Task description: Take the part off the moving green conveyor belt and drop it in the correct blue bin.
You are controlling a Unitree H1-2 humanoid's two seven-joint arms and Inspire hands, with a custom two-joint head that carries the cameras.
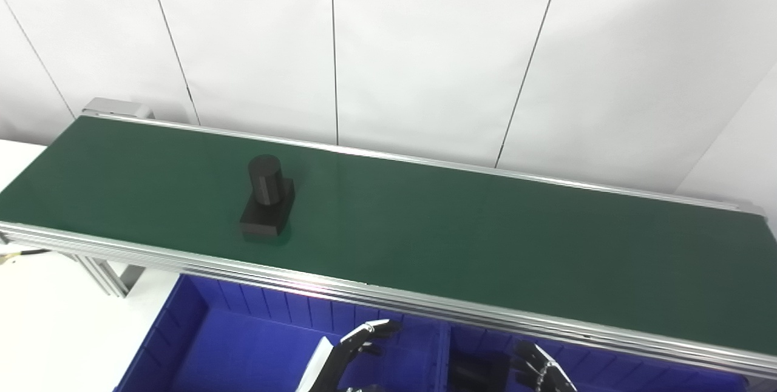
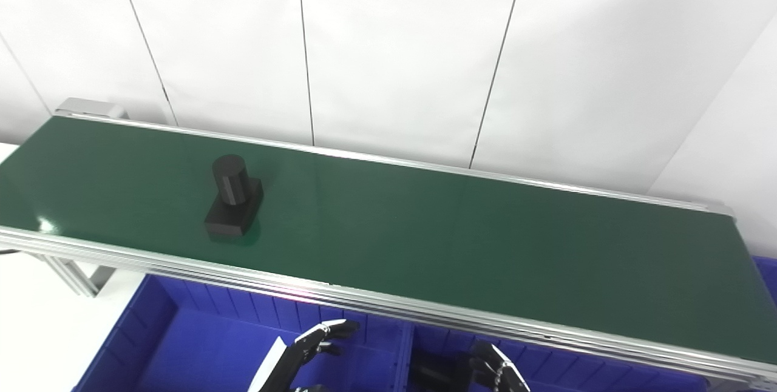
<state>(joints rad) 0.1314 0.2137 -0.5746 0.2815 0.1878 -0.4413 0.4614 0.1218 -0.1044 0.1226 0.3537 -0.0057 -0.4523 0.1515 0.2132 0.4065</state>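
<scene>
A: Black part (image 1: pixel 266 204), location?
B: Upright on the green belt (image 1: pixel 461 228), toward its left end, nearer the front edge. Nothing touches it.
A: Bins?
B: Two blue bins below the belt's front edge: left bin (image 1: pixel 243 343), right bin (image 1: pixel 613 364) holding a dark item (image 1: pixel 476 371).
A: Hands?
B: Left hand (image 1: pixel 349 352) over the left bin, fingers spread, empty. Right hand (image 1: pixel 540 368) over the right bin, fingers apart, empty.

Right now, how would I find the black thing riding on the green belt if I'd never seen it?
Look for the long green belt running in front of the white wall. On its left part stands the black part, the only thing on the belt. It is a flat square block with a round stubby post standing up on it, all black.
</scene>
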